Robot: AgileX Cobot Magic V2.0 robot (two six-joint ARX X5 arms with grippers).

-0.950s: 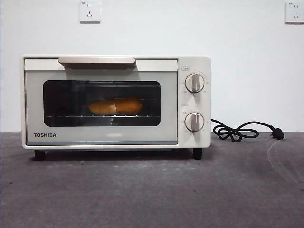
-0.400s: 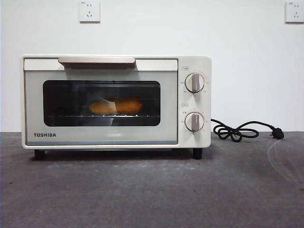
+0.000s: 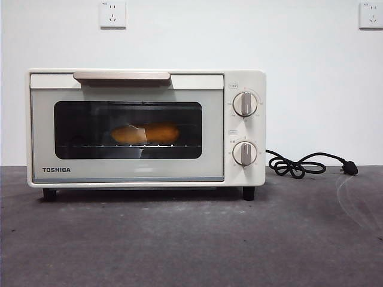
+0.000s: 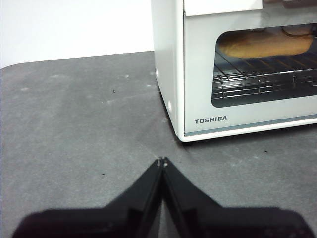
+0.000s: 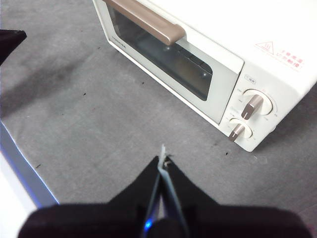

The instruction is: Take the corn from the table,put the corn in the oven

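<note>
Corn (image 3: 145, 133) lies on the wire rack inside the oven (image 3: 145, 127), door closed, oven standing on the worktop (image 3: 191, 239). Left gripper (image 4: 162, 161) and right gripper (image 5: 162, 159) hang above the worktop, jaws pressed together, empty.

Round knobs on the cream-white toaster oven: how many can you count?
2, both on the oven's right-hand panel: upper knob and lower knob directly beneath it.
</note>
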